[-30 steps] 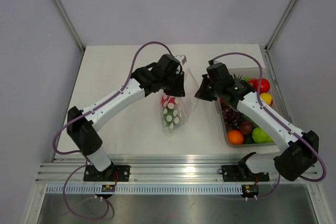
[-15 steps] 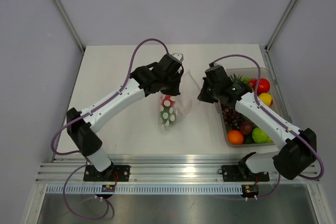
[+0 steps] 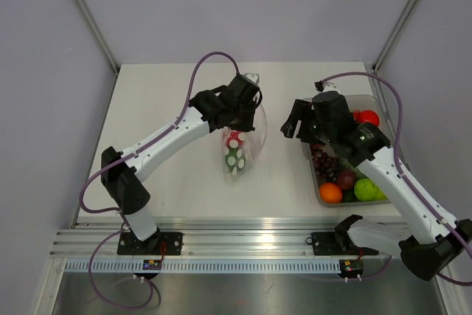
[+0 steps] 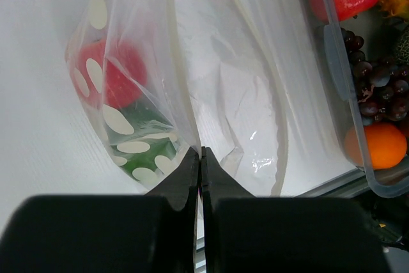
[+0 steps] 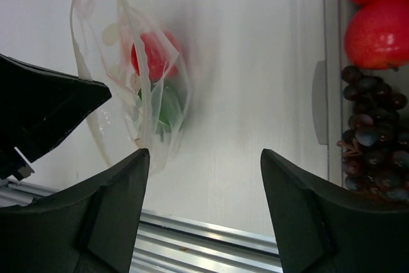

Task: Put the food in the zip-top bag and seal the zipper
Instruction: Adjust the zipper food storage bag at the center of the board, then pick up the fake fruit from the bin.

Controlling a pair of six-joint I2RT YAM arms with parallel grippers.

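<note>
The left pincer (image 4: pixel 200 158) is shut tight. Its two black fingers press together on a fold of the small, soft, clear plastic zip-top bag (image 4: pixel 230 87) with white round dots. The bag sits near the middle of the white surface (image 3: pixel 147 94), between the two arms, and one end looks lifted by that pinch.

I think this bag is very light, thin and floppy. It would slip and fold over if you grabbed it in the middle. The best place to hold it is the mouth edge, one side in each pincer, to pull the mouth wide for the food.

Inside, down at the closed end, are a red round toy (image 4: pixel 118 75) and a green piece (image 4: pixel 147 119). The mouth end is wavy and looks open (the zipper strip is too faint to pick out for sure).

The right pincer (image 5: pixel 203 158) has its fingers wide apart with nothing in them, only bare surface below. It hovers between the bag and the stiff clear rectangular tray (image 4: pixel 332 49).

The tray holds more food: red round fruits (image 5: pixel 377 33), a dark purple grape bunch (image 5: pixel 374 132) and an orange ball (image 4: pixel 377 145). The round ones look smooth and could roll, so pinch them across the middle. The bumpy grapes should be easier to grip.
</note>
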